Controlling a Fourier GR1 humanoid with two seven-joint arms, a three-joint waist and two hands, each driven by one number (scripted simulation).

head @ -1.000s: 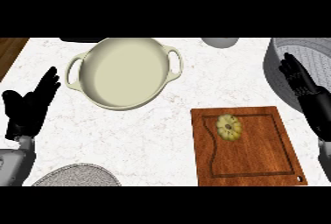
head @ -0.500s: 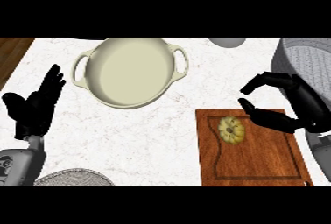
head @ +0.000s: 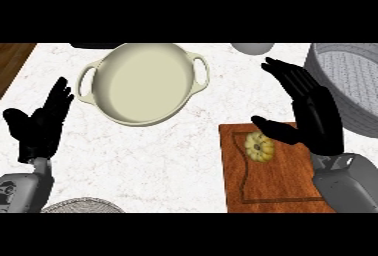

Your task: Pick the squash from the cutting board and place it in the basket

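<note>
A small yellow squash [head: 258, 146] lies near the top left corner of the brown cutting board [head: 269, 182]. My right hand [head: 319, 120] hovers over the board's upper right part, open, with fingers pointing away and the thumb reaching left to just above the squash. It holds nothing. A grey woven basket [head: 347, 75] stands at the right edge, partly cut off and partly behind this hand. At the left edge my left hand [head: 38, 127] rests open, fingers up.
A cream pot with two handles [head: 144, 82] stands at the upper middle. To the right of it, a grey bowl [head: 252, 48] shows at the top edge. A grey woven object [head: 81, 206] peeks in at the bottom left. Brown wood [head: 11, 60] borders the counter's top left.
My right hand came in from the right edge to over the board. Its fingers curved above the squash half a second ago and are straighter now. The left hand barely moved.
</note>
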